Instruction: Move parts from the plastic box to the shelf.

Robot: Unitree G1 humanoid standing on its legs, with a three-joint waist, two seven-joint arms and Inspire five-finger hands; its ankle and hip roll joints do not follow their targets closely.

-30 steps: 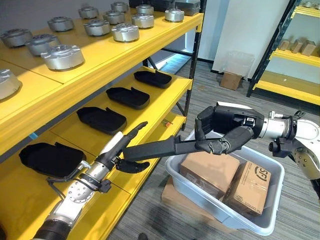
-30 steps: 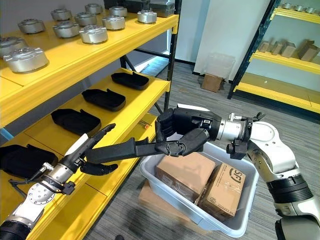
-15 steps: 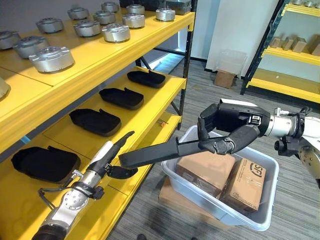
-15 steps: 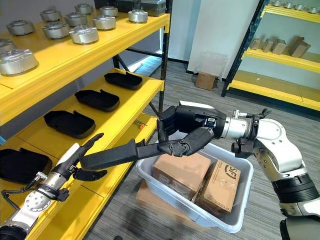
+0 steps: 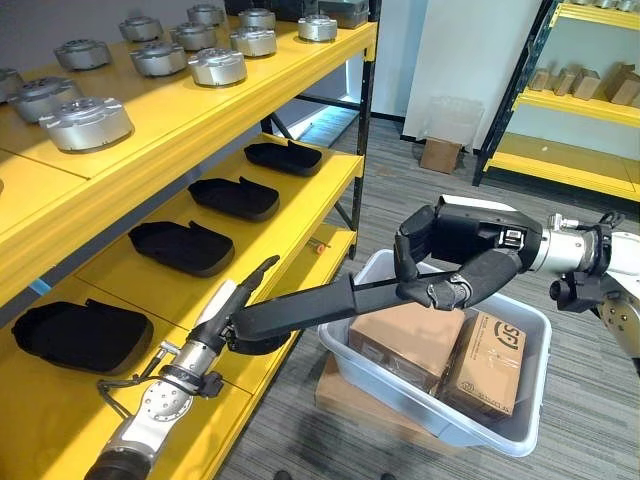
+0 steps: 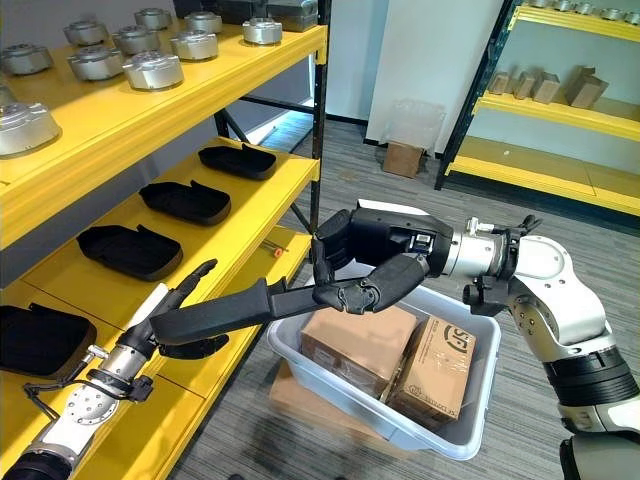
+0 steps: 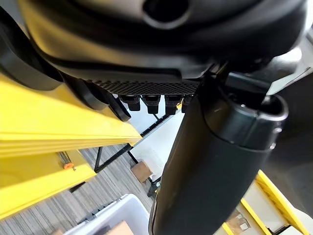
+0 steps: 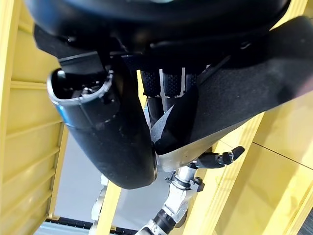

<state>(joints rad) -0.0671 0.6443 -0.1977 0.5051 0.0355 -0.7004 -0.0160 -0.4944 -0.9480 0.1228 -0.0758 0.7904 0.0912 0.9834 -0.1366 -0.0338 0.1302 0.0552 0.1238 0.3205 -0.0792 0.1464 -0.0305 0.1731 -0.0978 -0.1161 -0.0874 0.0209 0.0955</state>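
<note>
Two robot hands: only the right one holds the long black part (image 5: 300, 312), carried between the plastic box and the shelf.
Right robot hand (image 5: 440, 270): fingers and thumb are curled round the part's near end, above the box.
Left robot hand (image 5: 238, 318): it is placed at the part's far end, at the front edge of the lower shelf; it is open, its upper finger angled up and away from the part.
Part: it is held roughly level, clear of the shelf board.
Plastic box (image 5: 520, 425): grey, set on a flat carton on the floor beside the shelf, with two cardboard cartons (image 5: 405, 345) packed inside.
Shelf (image 5: 300, 225): yellow; four black moulded parts (image 5: 182, 246) are laid in a row on the middle level, round silver metal parts (image 5: 85, 122) on the top level.
</note>
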